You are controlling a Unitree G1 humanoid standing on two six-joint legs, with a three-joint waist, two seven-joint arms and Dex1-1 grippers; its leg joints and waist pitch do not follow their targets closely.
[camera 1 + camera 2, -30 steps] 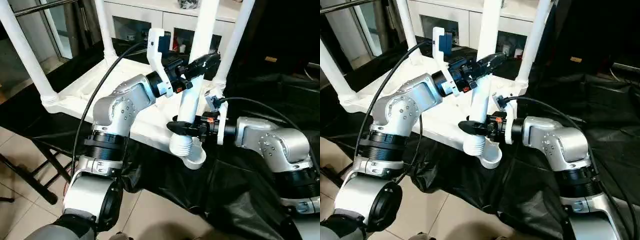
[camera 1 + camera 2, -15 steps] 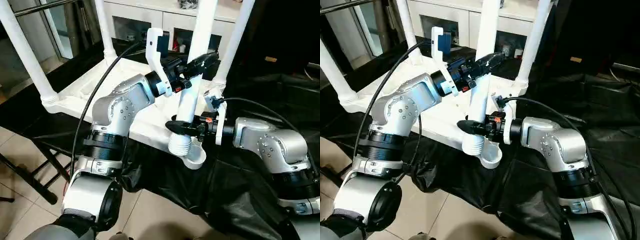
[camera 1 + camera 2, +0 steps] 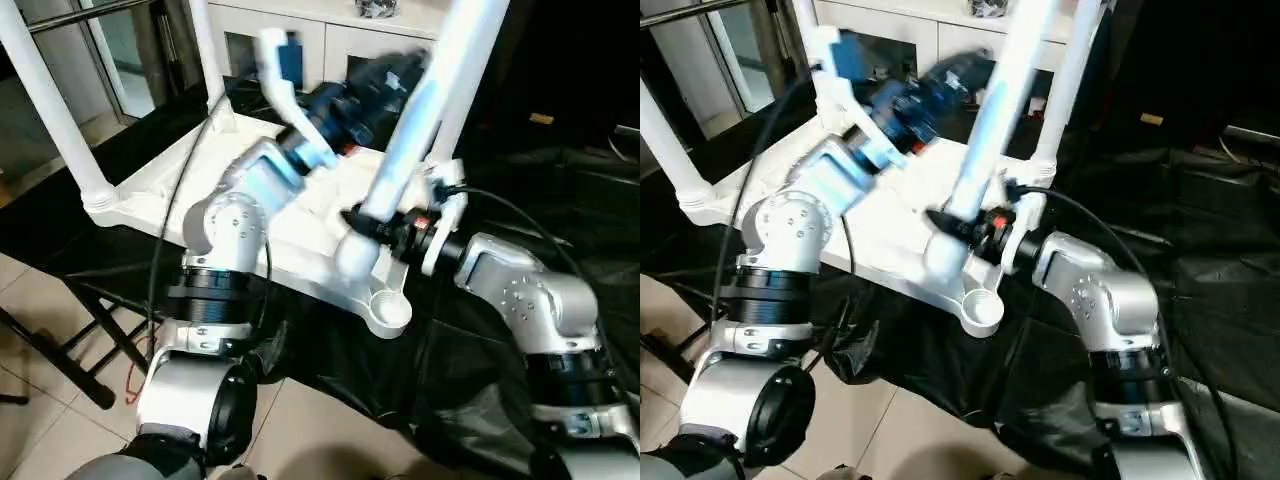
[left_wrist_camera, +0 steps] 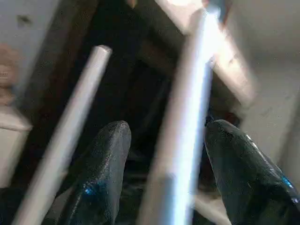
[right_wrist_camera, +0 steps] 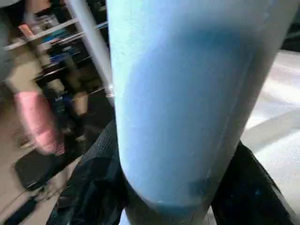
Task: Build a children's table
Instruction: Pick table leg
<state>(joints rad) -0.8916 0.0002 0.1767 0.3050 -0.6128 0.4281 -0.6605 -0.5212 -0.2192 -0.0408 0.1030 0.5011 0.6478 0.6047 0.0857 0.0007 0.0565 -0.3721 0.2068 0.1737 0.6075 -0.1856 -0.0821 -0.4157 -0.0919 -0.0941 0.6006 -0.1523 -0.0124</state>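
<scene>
The white tabletop (image 3: 160,190) lies upside down on black cloth, with three white legs standing in its corner sockets. The near right corner socket (image 3: 389,312) holds nothing. My right gripper (image 3: 376,222) is shut on the fourth leg (image 3: 420,130) near its lower end. That leg leans up and to the right, and its lower end hangs above and to the left of the empty socket. Higher up the leg, my left gripper (image 3: 392,76) is open. In the left wrist view the leg (image 4: 185,136) runs between the spread fingers (image 4: 101,178), with a gap beside it.
A white glass-fronted cabinet (image 3: 330,40) stands behind the table. Black cloth (image 3: 480,370) drapes the support and the floor to the right. Black stand legs (image 3: 60,350) cross the tiled floor at the left. Upright legs (image 3: 50,100) ring the work area.
The left gripper has opened off the leg and swung up and back. The right gripper has tilted the leg to the right and lifted its lower end away from the corner socket.
</scene>
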